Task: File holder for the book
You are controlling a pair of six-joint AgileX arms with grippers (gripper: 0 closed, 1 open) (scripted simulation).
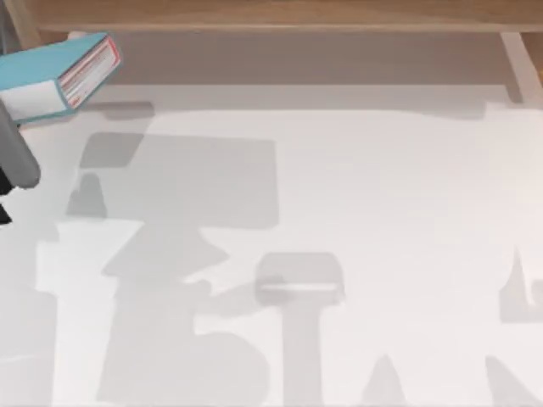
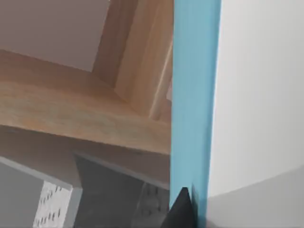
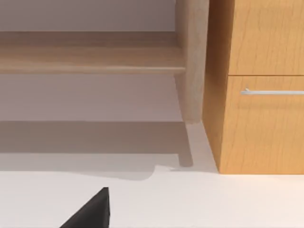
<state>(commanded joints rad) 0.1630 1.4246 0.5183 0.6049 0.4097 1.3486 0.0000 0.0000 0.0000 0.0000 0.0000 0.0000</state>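
The book, teal-covered with a white page block and red marks on its end, hangs tilted above the table's far left corner. My left arm reaches up to it from the left edge. In the left wrist view the teal cover runs right past the camera, with one dark fingertip pressed on it; my left gripper is shut on the book. Behind it slants the grey file holder, partly in view. One dark finger of my right gripper shows low over the table.
A long wooden board runs along the table's far edge. In the right wrist view a wooden cabinet with a drawer handle stands beside a post. The white tabletop carries only shadows.
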